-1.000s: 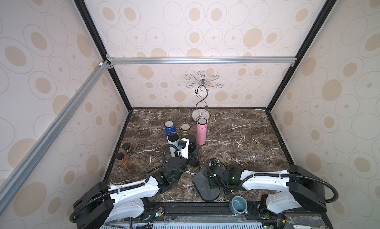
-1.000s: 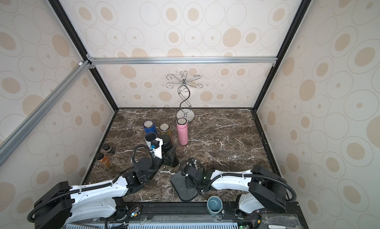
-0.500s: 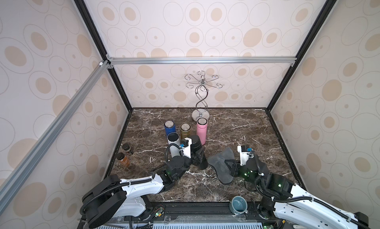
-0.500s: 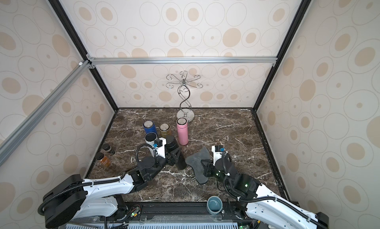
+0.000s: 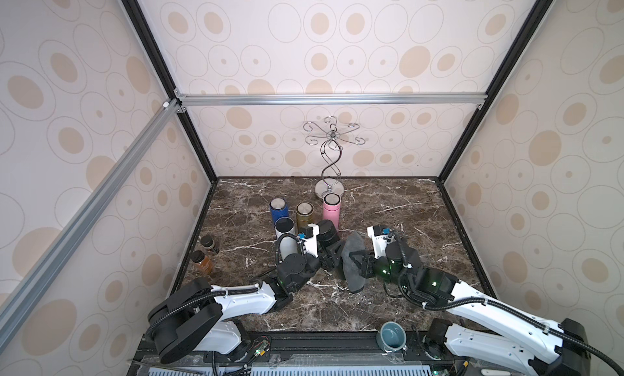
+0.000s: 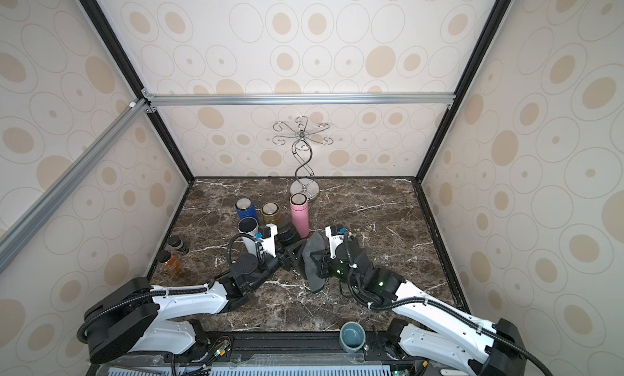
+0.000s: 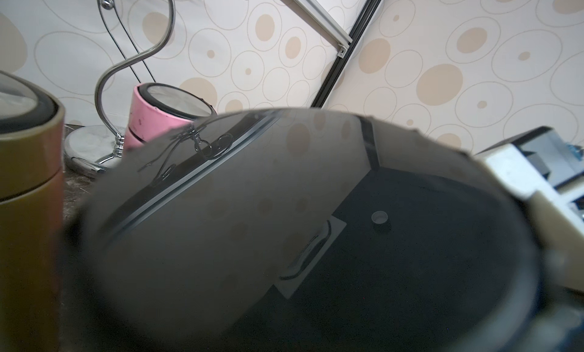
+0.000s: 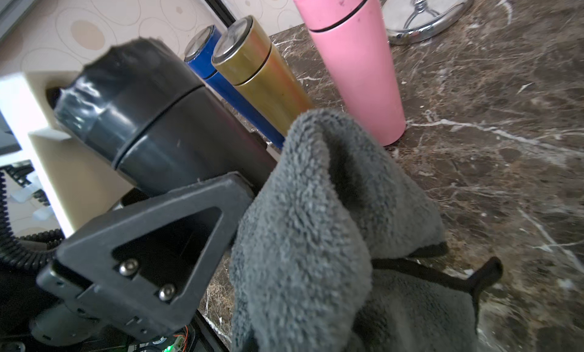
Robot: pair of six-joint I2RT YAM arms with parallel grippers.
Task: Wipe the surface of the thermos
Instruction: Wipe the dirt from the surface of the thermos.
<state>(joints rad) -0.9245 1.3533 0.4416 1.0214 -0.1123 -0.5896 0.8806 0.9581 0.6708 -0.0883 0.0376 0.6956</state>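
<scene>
You see a black thermos [image 8: 177,138] with a smooth satin body and a mirror-glossy lid. The grey cloth [image 8: 316,224] at its 3 o'clock is fluffy terry. The pink thermos [image 8: 354,66] looks matt and scuffed, the gold thermos [image 8: 262,78] shiny metallic, and the marble tabletop [image 8: 489,129] polished.

I look down into a booth with patterned walls, where a dark marble table [image 5: 388,222] fills the lower middle of the frame. At its centre my left gripper [image 5: 332,256] is clamped around a tilted black thermos [image 5: 328,232], and my right gripper [image 5: 360,261] pinches a grey cloth [image 5: 351,276] up against the thermos's right side. Just above them stand a blue thermos [image 5: 278,210], a gold thermos [image 5: 305,214], a pink thermos [image 5: 331,210] and a white thermos [image 5: 286,237] before a chrome hook stand [image 5: 330,161], with two brown jars [image 5: 202,260] at the table's left edge and a teal cup [image 5: 392,335] along the bottom.
</scene>
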